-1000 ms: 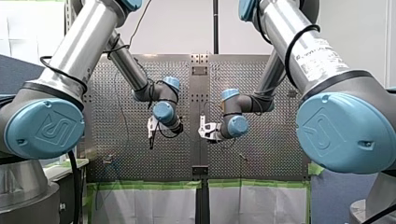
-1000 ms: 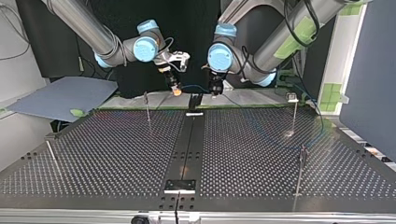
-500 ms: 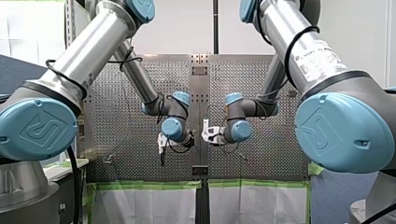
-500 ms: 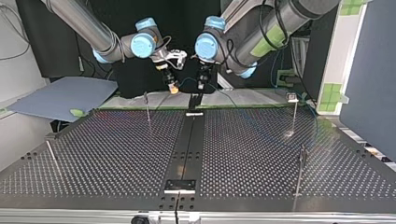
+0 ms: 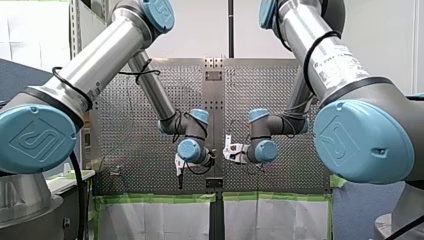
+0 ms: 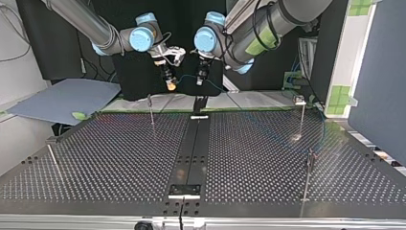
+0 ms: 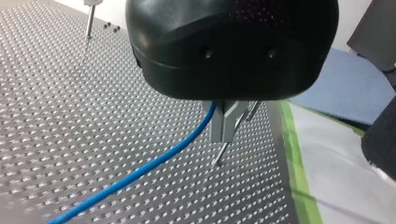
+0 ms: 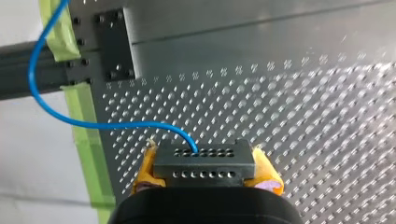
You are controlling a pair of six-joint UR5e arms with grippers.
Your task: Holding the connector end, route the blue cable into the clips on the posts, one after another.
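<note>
- Two claws share the blue cable (image 7: 140,171), which hangs in the air above the surface's (image 6: 249,158) edge nearest the arms and is not yet in any clip.
- The cable looks thin, light and limp. It curves away from the connector in a loose loop, so it should bend readily around a post but will hold a line only under tension.
- The connector (image 8: 204,164), a small dark block with rows of holes, is the rigid part and the sound place to hold. The sheath looks smooth and may slide through metal.
- My right claw (image 8: 205,171) is closed on the connector, with its yellow pads (image 8: 145,169) pressed to the two short sides.
- My left claw (image 7: 223,127) has its metal fingers drawn together on the cable further along its run, and touches nothing else.
- The posts (image 6: 151,109) stand apart from both claws.
</note>
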